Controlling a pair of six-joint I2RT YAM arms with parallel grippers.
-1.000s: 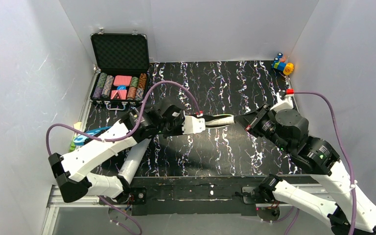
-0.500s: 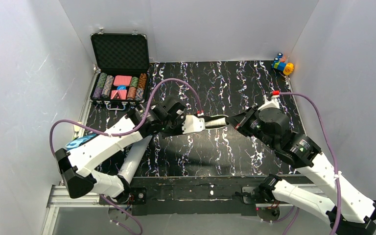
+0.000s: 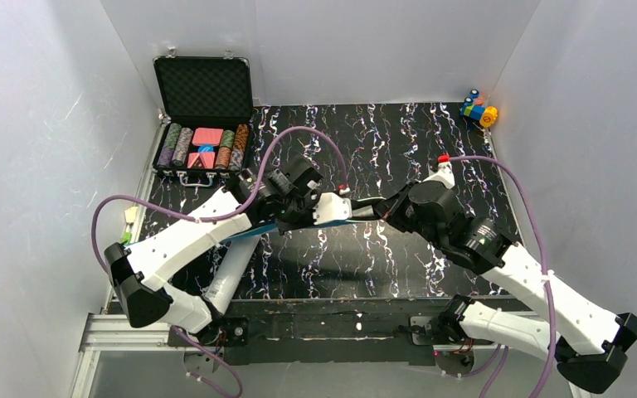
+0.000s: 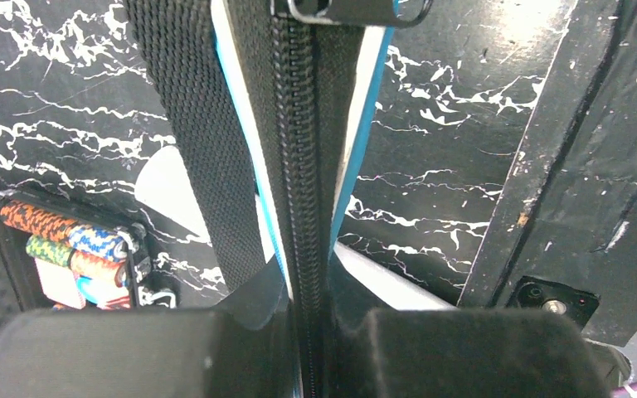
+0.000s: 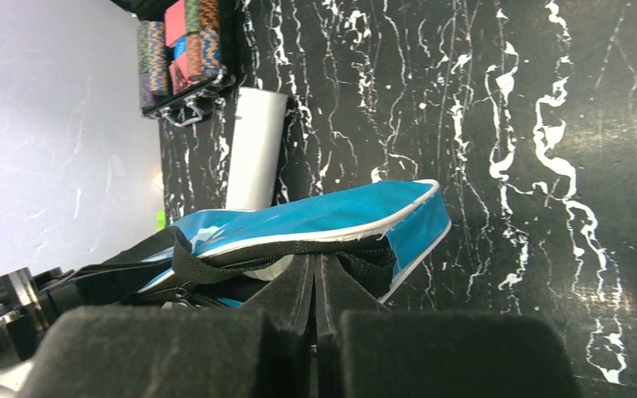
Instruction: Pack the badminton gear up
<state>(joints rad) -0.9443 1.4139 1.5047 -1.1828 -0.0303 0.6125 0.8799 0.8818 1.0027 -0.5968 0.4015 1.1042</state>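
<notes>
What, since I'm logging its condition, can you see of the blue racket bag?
The bag is glossy blue fabric with white piping along its edge and a black webbing strap. A black zipper runs down its side, closed by the left claw but open toward the right one. It hangs stretched between both arms over the table: the left claw shut on the zipper band, the right claw pinching its end by the strap. No tears show.

Both arms reach to mid-frame, left gripper (image 3: 348, 208) and right gripper (image 3: 378, 211) nearly meeting, each clamped on the blue bag (image 5: 315, 217).
</notes>
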